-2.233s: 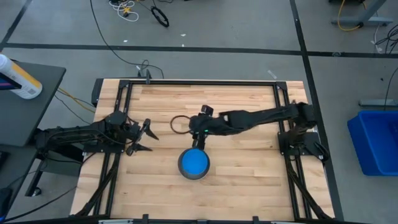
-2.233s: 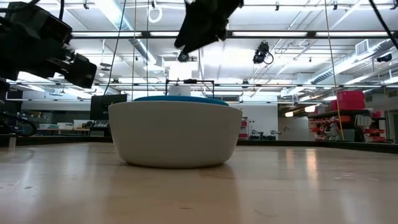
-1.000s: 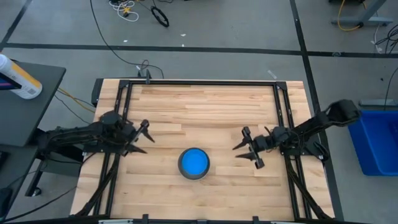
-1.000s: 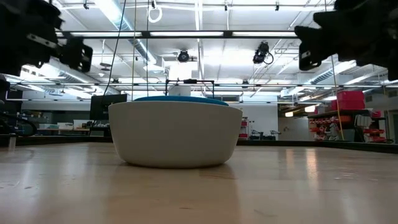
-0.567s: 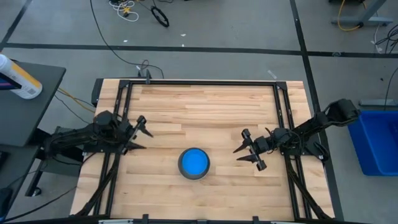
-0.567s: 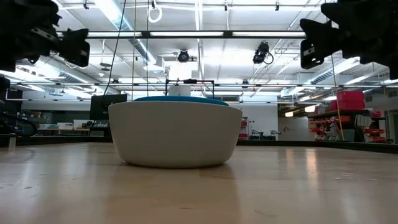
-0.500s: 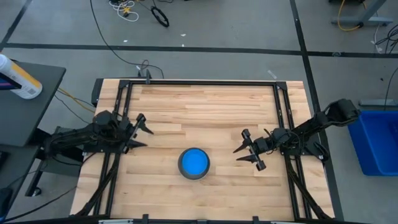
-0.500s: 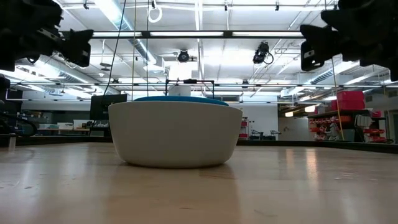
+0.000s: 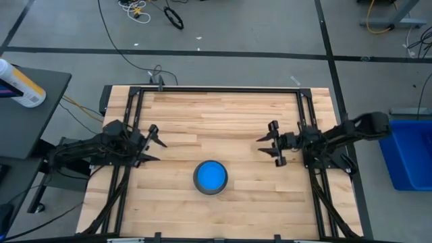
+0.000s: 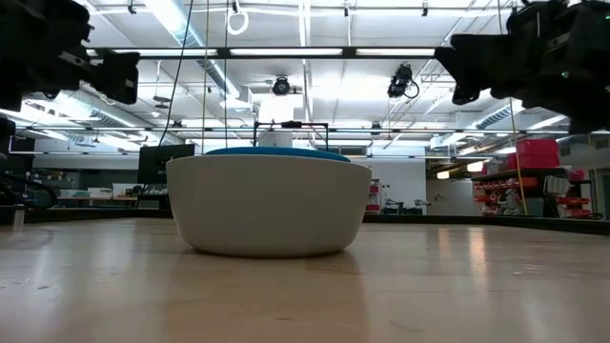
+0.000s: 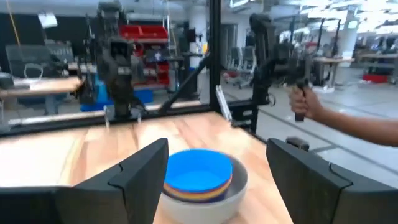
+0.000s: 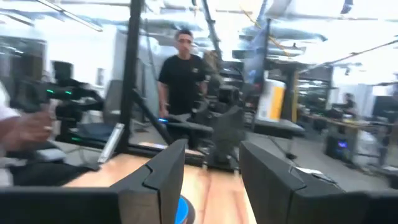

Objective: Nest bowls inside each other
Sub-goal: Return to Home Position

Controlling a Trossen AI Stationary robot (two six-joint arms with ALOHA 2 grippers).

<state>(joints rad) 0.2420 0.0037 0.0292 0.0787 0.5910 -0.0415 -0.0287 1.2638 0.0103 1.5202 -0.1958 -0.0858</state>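
The bowls stand nested in one stack (image 9: 210, 177) on the wood a little nearer than the table's middle. A grey bowl (image 10: 269, 205) is the outermost and a light blue one (image 11: 198, 169) lies on top; red and yellow rims (image 11: 186, 194) show between them. My left gripper (image 9: 158, 150) hovers open at the table's left side, pointing level toward the stack, and touches nothing. At the right side my right gripper (image 9: 267, 147) hovers open, also well away from the stack and above the table.
A black metal frame (image 9: 138, 101) runs around the table. A blue bin (image 9: 408, 152) stands on the floor beyond the right edge. A person (image 12: 183, 71) stands beyond the table, and a hand (image 11: 305, 102) shows past its right side. Bare wood surrounds the stack.
My right gripper has pulled back from the table's middle to the right side and has tipped up a little. It stays open. The stack of bowls has not moved.
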